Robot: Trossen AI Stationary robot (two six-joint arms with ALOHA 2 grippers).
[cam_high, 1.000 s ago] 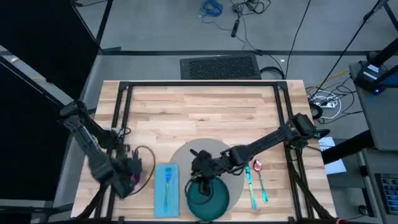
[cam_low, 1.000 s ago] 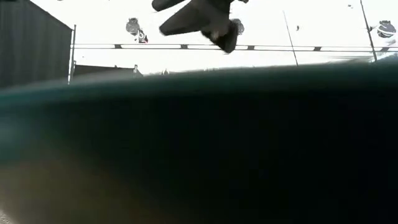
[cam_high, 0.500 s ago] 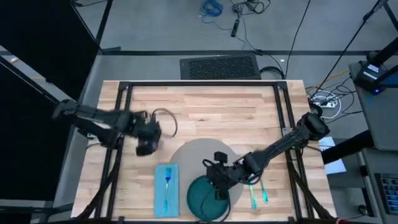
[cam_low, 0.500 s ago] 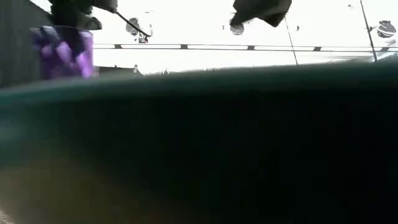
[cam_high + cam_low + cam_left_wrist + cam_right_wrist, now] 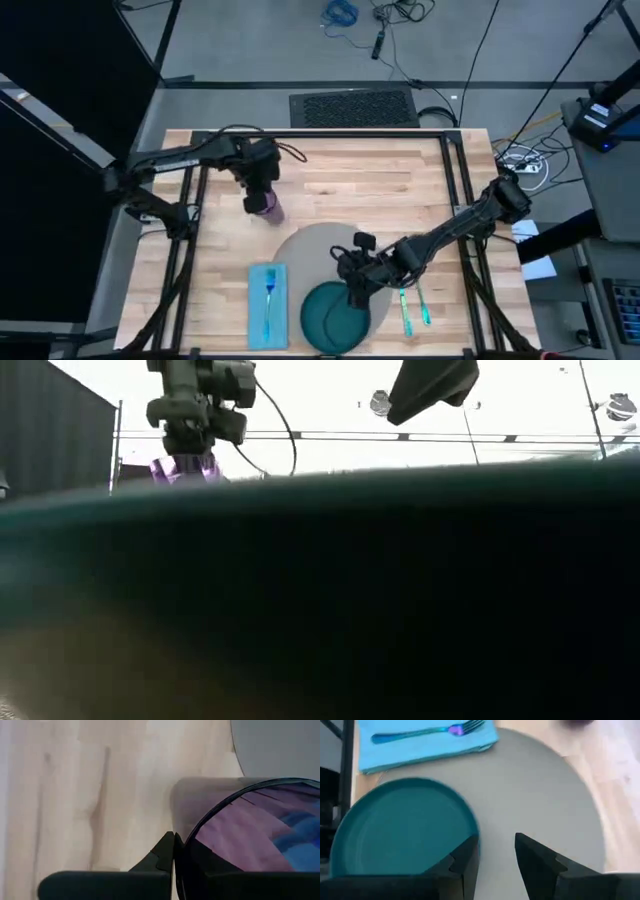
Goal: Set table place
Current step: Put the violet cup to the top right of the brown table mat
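Note:
My left gripper (image 5: 262, 190) is shut on the small purple cup (image 5: 268, 207) over the bare table (image 5: 360, 180), just left of the grey mat's (image 5: 325, 255) far side. The dark teal plate (image 5: 333, 318) lies on the mat's near part. My right gripper (image 5: 495, 855) is open and empty above the mat, beside the plate's rim (image 5: 470, 815). A light blue napkin (image 5: 267, 305) lies flat to the left of the mat, with a blue fork (image 5: 268, 292) resting on it. Two more blue-handled pieces of cutlery (image 5: 410, 300) lie right of the mat. My left gripper holds the cup by its rim (image 5: 200, 826), one finger (image 5: 167, 854) outside the wall and the other inside. The fingers come from above, pointing down. The cup hangs below them (image 5: 185, 468); the plate's rim hides its base in the low view, so whether it touches the table cannot be told.
The plate's rim (image 5: 320, 560) fills most of the low view, right at that camera. Bare wood lies across the table's far half (image 5: 330, 160). The black frame (image 5: 190, 200) runs along the table's sides.
My left gripper has carried the cup from the table's near left corner up and toward the far edge and the right, to just left of the mat's far side. My right gripper has drawn a little to the right, off the plate's far rim.

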